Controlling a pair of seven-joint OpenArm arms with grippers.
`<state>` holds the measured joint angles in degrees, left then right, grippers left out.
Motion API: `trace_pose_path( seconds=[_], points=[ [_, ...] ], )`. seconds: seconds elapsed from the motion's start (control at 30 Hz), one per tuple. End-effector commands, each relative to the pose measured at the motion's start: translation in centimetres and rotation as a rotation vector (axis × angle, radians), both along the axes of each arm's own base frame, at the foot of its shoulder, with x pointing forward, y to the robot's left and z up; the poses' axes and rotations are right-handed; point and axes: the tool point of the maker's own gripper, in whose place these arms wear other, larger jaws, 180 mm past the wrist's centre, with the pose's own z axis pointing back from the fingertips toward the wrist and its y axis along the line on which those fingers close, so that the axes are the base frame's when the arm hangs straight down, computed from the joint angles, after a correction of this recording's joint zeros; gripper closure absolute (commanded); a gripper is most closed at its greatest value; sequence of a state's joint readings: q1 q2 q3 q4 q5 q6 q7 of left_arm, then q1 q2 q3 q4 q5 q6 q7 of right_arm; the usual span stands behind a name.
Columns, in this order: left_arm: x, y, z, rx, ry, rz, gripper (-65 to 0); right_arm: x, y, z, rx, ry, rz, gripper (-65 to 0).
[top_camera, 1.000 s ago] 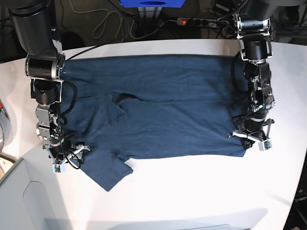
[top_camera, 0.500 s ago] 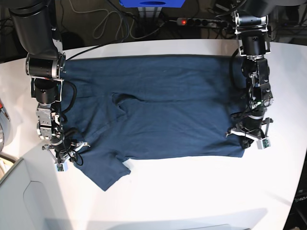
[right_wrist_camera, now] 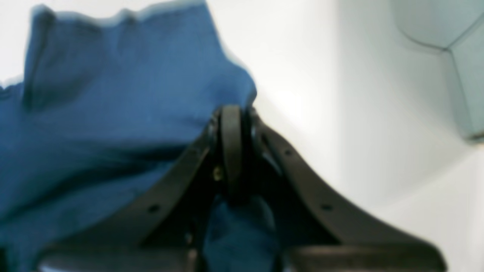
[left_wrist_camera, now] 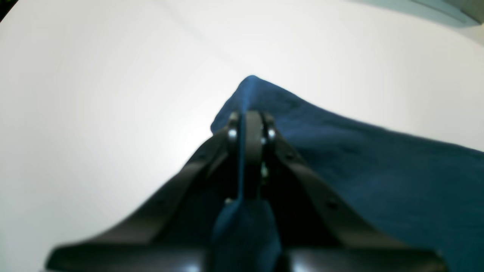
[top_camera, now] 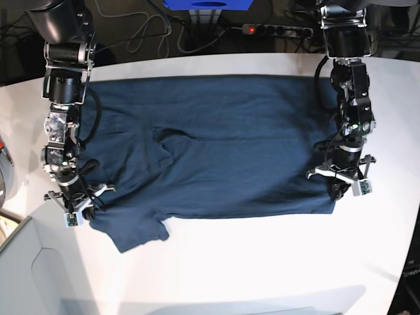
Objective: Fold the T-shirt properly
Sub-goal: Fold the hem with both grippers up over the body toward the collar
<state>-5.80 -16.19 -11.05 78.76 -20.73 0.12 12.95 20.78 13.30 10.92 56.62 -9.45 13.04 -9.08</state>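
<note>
The dark navy T-shirt [top_camera: 216, 151] lies spread across the white table [top_camera: 262, 262], with one sleeve [top_camera: 138, 233] sticking out toward the front edge. My right gripper [top_camera: 80, 205] is at the shirt's left front corner, beside that sleeve. In the right wrist view my right gripper [right_wrist_camera: 231, 113] is shut, with blue T-shirt fabric [right_wrist_camera: 113, 124] pinched between its fingers. At the shirt's right front corner, my left gripper [top_camera: 338, 186] is raised above the table. In the left wrist view my left gripper [left_wrist_camera: 247, 121] is shut on a raised fold of the T-shirt [left_wrist_camera: 378, 170].
A grey bin [top_camera: 23, 275] sits at the front left corner and also shows as the grey bin [right_wrist_camera: 450, 45] in the right wrist view. Behind the table are a power strip [top_camera: 269, 29], loose cables [top_camera: 151, 33] and a blue object [top_camera: 207, 3].
My right gripper closed on the shirt's left front corner. Both arms moved slightly toward the back of the table, and the protruding sleeve drew in and shifted left.
</note>
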Motion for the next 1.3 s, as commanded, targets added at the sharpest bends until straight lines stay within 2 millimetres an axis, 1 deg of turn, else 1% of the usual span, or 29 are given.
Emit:
trace_pose_path(
  seconds=[0.0, 0.1, 0.2, 0.37, 0.47, 0.53, 0.63, 0.67, 0.73, 0.77, 0.87, 0.9, 0.97, 1.03, 1.07, 1.1, 1.13, 1.23, 1.27],
  points=[
    [0.8, 0.4, 2.3, 0.017, -0.082, 0.0, 0.0, 1.1, -0.5, 3.2, -0.015, -0.088, 0.002, -0.1],
    [0.1, 0.5, 2.1, 0.024, -0.104, 0.005, 0.0, -0.3, -1.1, 4.6, -0.042, -0.117, -0.01, -0.1],
    [-0.8, 0.6, 1.7, 0.031, -0.119, 0.008, 0.0, -2.4, -1.1, 5.0, -0.071, -0.126, -0.006, -0.1],
    [-2.5, -0.2, 2.4, 0.044, -0.153, -0.012, 0.0, -6.3, -0.1, 4.6, -0.108, -0.118, 0.029, -0.1],
    [-3.8, -0.8, 2.4, 0.048, -0.147, -0.028, 0.0, -9.0, -0.2, 3.9, -0.123, -0.098, 0.032, -0.1],
    [-4.4, -0.9, 1.8, 0.048, -0.13, -0.031, 0.0, -10.2, 0.6, 3.3, -0.11, -0.089, 0.038, -0.1],
    [-5.5, -1.0, 0.3, 0.043, -0.087, -0.03, 0.0, -11.9, 0.3, 2.7, -0.115, -0.066, 0.029, -0.1],
    [-5.7, -1.0, -0.1, 0.038, -0.076, -0.029, 0.0, -12.2, 0.3, 2.4, -0.115, -0.056, 0.03, -0.1],
    [-6.5, -1.0, -1.9, 0.023, -0.034, -0.012, 0.0, -12.7, 0.3, 1.9, -0.114, -0.041, 0.031, -0.1],
    [-6.6, -0.9, -2.4, 0.02, -0.02, -0.006, 0.0, -12.9, 0.3, 1.7, -0.114, -0.032, 0.031, -0.1],
    [-7.0, -0.7, -3.5, 0.013, 0.011, -0.002, 0.0, -13.2, 0.4, 1.4, -0.117, -0.019, 0.033, -0.1],
    [-7.1, -0.6, -3.7, 0.011, 0.016, 0.0, -1.0, -13.2, 0.3, 1.4, -0.12, -0.018, 0.032, -0.1],
    [-7.1, -0.8, -3.7, 0.015, 0.016, -0.004, -9.2, -13.3, 0.1, 1.2, -0.128, -0.004, 0.032, -0.1],
    [-8.0, -0.8, -4.2, 0.014, 0.035, -0.003, -18.6, -13.5, -0.2, 0.6, -0.138, 0.046, 0.021, -0.2],
    [-8.0, -1.0, -3.7, 0.013, 0.021, -0.007, -22.1, -13.6, -0.4, 0.4, -0.14, 0.072, 0.013, -0.8],
    [-7.9, -1.1, -3.1, 0.016, 0.008, -0.01, -24.3, -13.7, -0.5, 0.1, -0.141, 0.088, 0.009, -2.8],
    [-7.8, -1.2, -2.6, 0.017, -0.007, -0.015, -24.8, -13.8, -0.5, 0.1, -0.142, 0.091, 0.008, -5.3],
    [-8.0, -1.3, -1.7, 0.024, -0.028, -0.017, -24.7, -13.4, -0.2, 1.3, -0.147, 0.054, 0.016, -13.8],
    [-7.9, -0.8, -1.0, 0.03, -0.043, -0.004, -24.7, -13.3, -0.1, 1.7, -0.149, 0.046, 0.017, -16.7]
  ],
)
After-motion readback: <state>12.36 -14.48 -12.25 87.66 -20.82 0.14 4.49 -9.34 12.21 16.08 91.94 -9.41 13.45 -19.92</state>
